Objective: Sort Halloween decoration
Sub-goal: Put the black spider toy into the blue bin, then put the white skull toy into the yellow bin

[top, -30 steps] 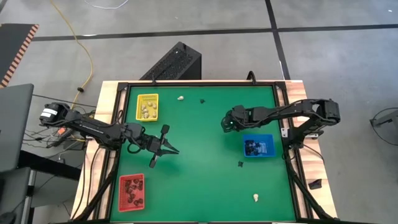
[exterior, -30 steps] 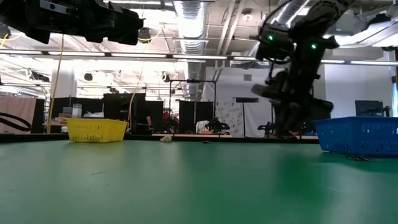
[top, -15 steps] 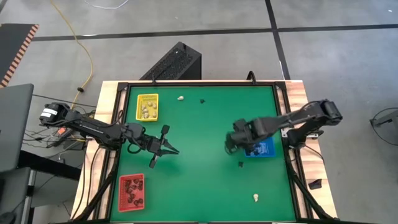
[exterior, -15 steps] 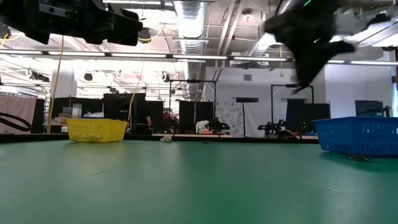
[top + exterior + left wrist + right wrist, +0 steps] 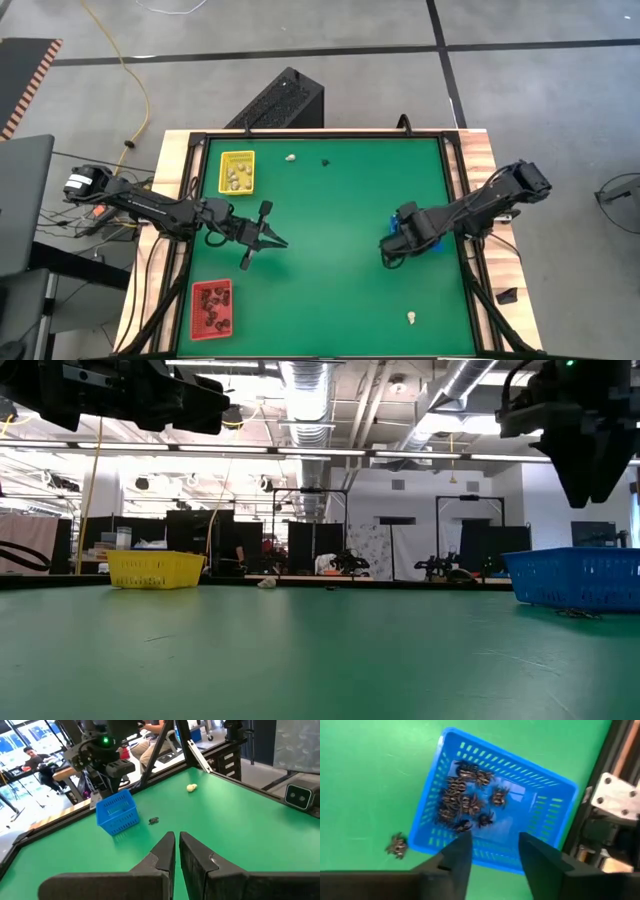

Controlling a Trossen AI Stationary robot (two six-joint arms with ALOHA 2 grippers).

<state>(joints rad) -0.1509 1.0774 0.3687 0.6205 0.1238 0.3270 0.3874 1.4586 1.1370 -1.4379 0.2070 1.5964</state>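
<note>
Several tiny trinkets lie loose on the green mat: a cream one (image 5: 290,157) and a black one (image 5: 326,162) near the far edge, and a cream one (image 5: 411,318) near the near edge. A black spider-like one (image 5: 396,845) rests beside the blue tray (image 5: 495,810), which holds several dark trinkets. My right gripper (image 5: 492,852) is open and hangs in the air over the tray's edge, touching nothing. My left gripper (image 5: 275,240) is shut and empty, raised over the left middle of the mat.
The yellow tray (image 5: 237,171) with cream trinkets stands at the far left. The red tray (image 5: 212,306) with dark trinkets stands at the near left. A black frame rail (image 5: 600,795) runs close to the right of the blue tray. Bare mat lies across the table's middle (image 5: 330,250).
My right gripper has swept from the right middle of the mat toward the near edge and a little to the right. It now hangs over the blue tray's edge, close to the loose black trinket. The left arm has kept still.
</note>
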